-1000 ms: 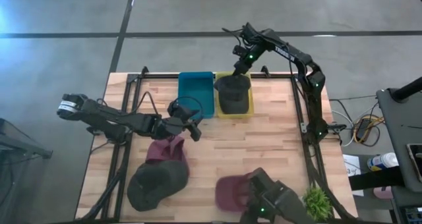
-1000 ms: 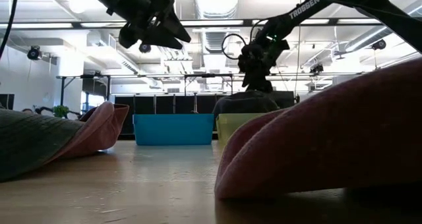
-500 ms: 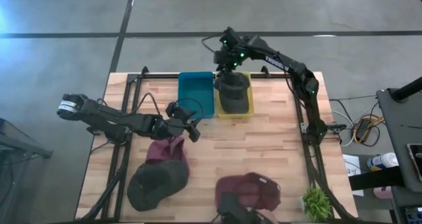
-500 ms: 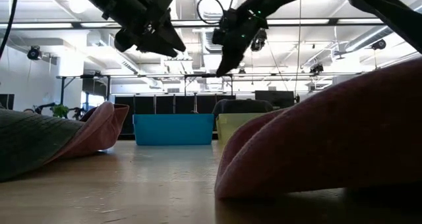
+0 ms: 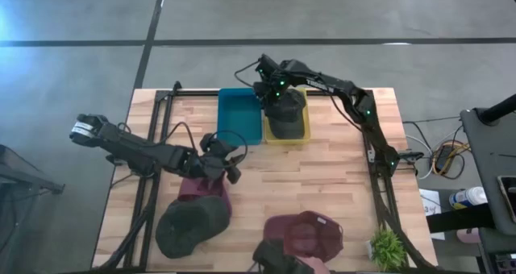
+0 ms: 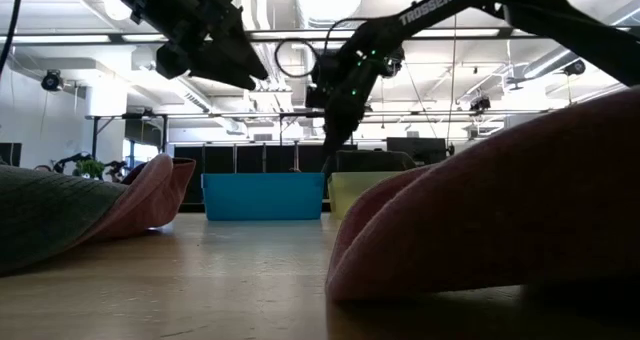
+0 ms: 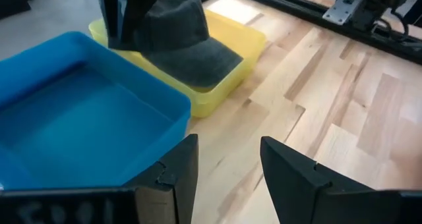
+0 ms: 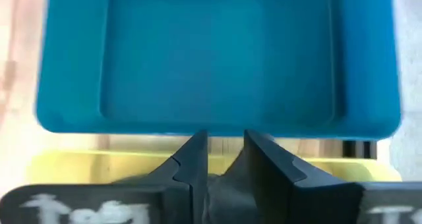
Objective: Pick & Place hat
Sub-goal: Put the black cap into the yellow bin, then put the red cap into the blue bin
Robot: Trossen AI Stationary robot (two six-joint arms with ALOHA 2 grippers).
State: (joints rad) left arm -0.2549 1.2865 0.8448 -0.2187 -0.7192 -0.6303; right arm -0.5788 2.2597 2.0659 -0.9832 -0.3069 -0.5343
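Note:
A dark grey hat point(image 5: 284, 113) lies in the yellow bin point(image 5: 305, 126), also seen in the left wrist view point(image 7: 181, 43). My right gripper point(image 5: 268, 93) points down at that hat's far left edge, beside the blue bin point(image 5: 240, 117). Its fingers stand a narrow gap apart point(image 8: 226, 141). My left gripper point(image 5: 231, 168) is open point(image 7: 227, 151) and hovers over the far end of a maroon hat point(image 5: 201, 185). That maroon hat lies flat on the table and another dark grey hat point(image 5: 189, 224) partly rests on it. A second maroon hat point(image 5: 306, 234) lies near the near edge. My right gripper comes from above, pointing down, at the far left edge of the hat point(image 6: 340, 158) in the yellow bin. Dark cloth shows below the fingers in its wrist view. I cannot tell whether the fingers touch it. The hat rests in the bin.
The blue bin point(image 8: 217, 53) stands beside the yellow bin along the far edge. Black frame rails point(image 5: 375, 157) run down both sides of the table. A small green plant point(image 5: 388, 247) sits at the near right corner. Bare wood point(image 5: 306, 173) lies mid-table.
My right gripper is still over the yellow bin. It swung toward the table's left along the far edge and came down at the hat's far left edge. The hat stayed in the bin. My left gripper drifted slightly toward the near left.

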